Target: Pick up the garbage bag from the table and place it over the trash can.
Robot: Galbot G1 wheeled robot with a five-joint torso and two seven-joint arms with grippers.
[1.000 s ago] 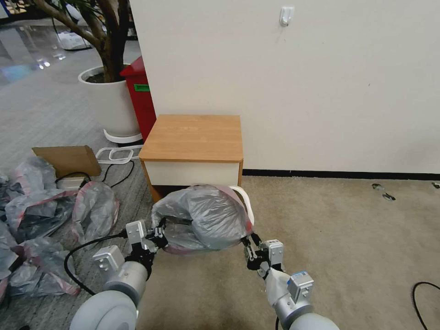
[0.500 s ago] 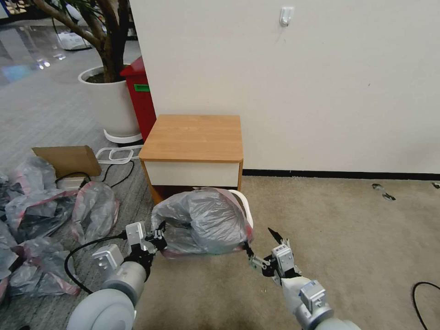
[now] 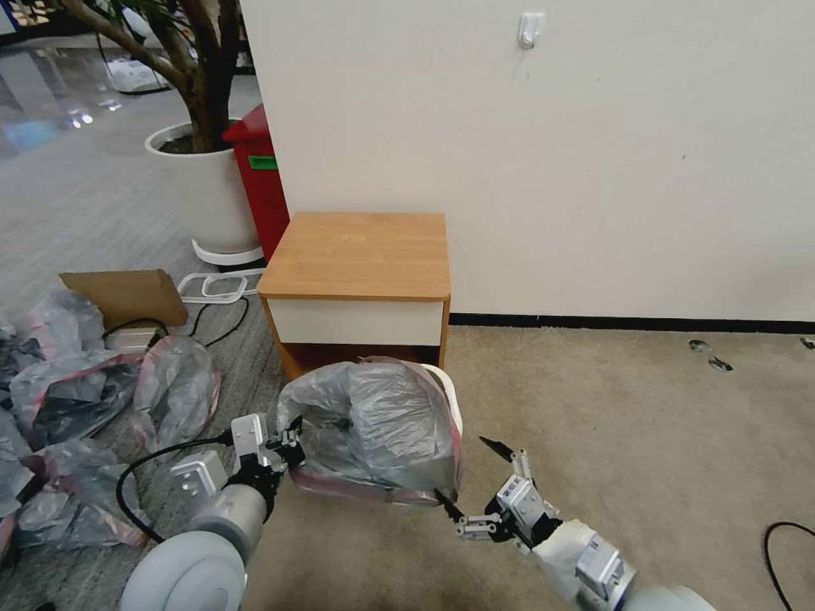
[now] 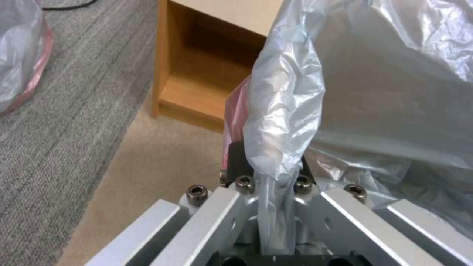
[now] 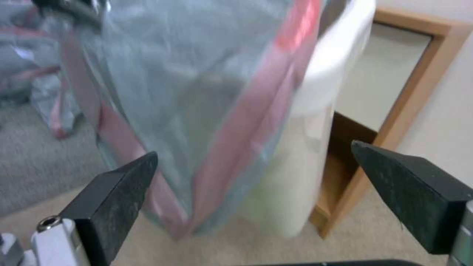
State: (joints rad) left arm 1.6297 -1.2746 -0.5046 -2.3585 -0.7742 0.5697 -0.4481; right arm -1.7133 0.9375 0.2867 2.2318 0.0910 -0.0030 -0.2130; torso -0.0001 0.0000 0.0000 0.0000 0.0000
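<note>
On the floor at the far left lay the heap of spare grey-and-pink bags [image 3: 51, 399], beside a flat piece of cardboard [image 3: 127, 294], out of the work's way. The left gripper [image 3: 287, 441] was pressed together on a gathered fold of the garbage bag [image 3: 382, 420]; in the left wrist view the plastic [image 4: 286, 122] ran straight down between its fingers [image 4: 236, 166]. That pinch appeared to hold the bag's left edge up, so the mouth would not slip while the other side settled. The bag itself sat draped over the trash can [image 3: 450, 390], whose cream rim showed at the back right, on the carpet just in front of the wooden nightstand [image 3: 356, 255]. Its pink band [image 3: 365, 490] hung low along the near side. The right gripper [image 3: 475, 479] stood spread wide, holding nothing, near the bag's right corner; in the right wrist view its dark fingertips [image 5: 123, 184] flanked the bag's pink-edged corner [image 5: 236, 140] and the bin wall [image 5: 295, 184] without touching either.

The red bin [image 3: 259, 178] by the planter [image 3: 208, 191] carried a green label, its writing too small to read. No other lettering could be read.
</note>
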